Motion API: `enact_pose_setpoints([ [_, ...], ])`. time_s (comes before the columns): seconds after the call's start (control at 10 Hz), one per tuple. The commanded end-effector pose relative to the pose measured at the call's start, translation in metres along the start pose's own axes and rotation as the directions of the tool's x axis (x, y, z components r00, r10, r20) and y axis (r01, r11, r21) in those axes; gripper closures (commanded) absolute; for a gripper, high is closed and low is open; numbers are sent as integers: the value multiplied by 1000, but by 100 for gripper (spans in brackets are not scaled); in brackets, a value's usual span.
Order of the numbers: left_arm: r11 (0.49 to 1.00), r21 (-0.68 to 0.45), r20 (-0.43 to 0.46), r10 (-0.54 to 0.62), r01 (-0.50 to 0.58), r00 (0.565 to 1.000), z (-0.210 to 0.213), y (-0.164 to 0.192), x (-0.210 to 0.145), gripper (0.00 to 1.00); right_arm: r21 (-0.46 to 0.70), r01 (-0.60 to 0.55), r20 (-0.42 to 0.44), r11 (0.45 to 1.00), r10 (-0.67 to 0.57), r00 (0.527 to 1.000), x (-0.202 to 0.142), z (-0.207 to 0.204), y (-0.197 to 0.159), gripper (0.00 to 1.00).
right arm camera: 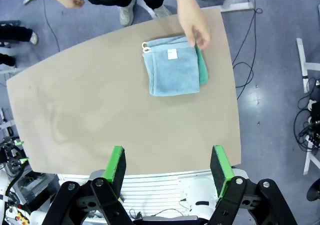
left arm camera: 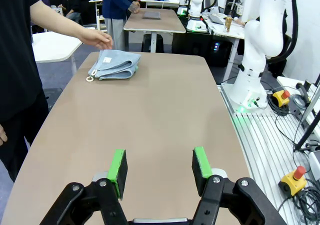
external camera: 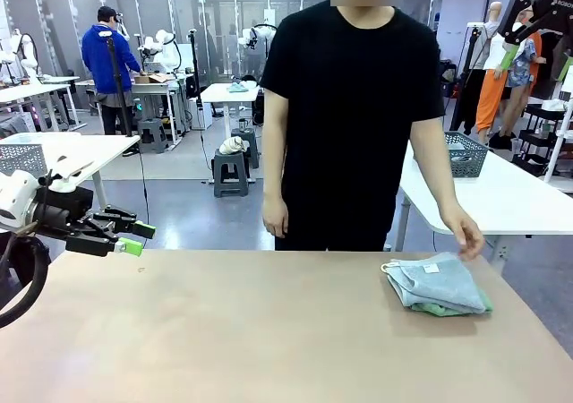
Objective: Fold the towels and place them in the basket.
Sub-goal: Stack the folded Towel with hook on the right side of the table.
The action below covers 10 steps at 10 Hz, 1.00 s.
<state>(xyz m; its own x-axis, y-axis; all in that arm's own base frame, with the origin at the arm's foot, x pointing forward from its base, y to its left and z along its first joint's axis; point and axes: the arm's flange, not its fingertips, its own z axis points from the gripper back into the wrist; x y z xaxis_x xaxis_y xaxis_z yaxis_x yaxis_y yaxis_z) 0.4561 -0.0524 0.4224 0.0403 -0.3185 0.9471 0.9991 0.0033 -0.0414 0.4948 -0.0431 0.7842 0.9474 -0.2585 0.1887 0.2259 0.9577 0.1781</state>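
Two folded towels lie stacked on the tan table (external camera: 224,331) at its far right, the pale blue-grey towel (external camera: 437,279) on top of the green towel (external camera: 448,310). The person's hand (external camera: 466,236) hovers just above the stack's far corner. In the right wrist view the blue towel (right arm camera: 171,71) covers the green one (right arm camera: 202,67), with the hand (right arm camera: 196,27) at its edge. My left gripper (external camera: 137,239) hangs open over the table's left edge, far from the towels (left arm camera: 116,65). My right gripper (external camera: 537,63) is open, high at the upper right. The dark basket (external camera: 466,153) stands on a white table behind.
A person in black stands at the table's far side. A paler grey mesh basket (external camera: 21,158) sits on a white table at the left. The right arm's white base (left arm camera: 252,80) and cables stand beside the table's edge.
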Motion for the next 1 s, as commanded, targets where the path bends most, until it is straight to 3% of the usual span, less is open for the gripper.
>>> enact_pose_setpoints([
  [0.0,1000,5,12,-1,1,1000,0,0,2,33,5,5,-9,1000,-5,1000,-1,2,-2,15],
  [0.9,1000,5,12,-1,1,1000,0,0,2,33,5,5,-9,1000,-5,1000,-1,2,-2,15],
])
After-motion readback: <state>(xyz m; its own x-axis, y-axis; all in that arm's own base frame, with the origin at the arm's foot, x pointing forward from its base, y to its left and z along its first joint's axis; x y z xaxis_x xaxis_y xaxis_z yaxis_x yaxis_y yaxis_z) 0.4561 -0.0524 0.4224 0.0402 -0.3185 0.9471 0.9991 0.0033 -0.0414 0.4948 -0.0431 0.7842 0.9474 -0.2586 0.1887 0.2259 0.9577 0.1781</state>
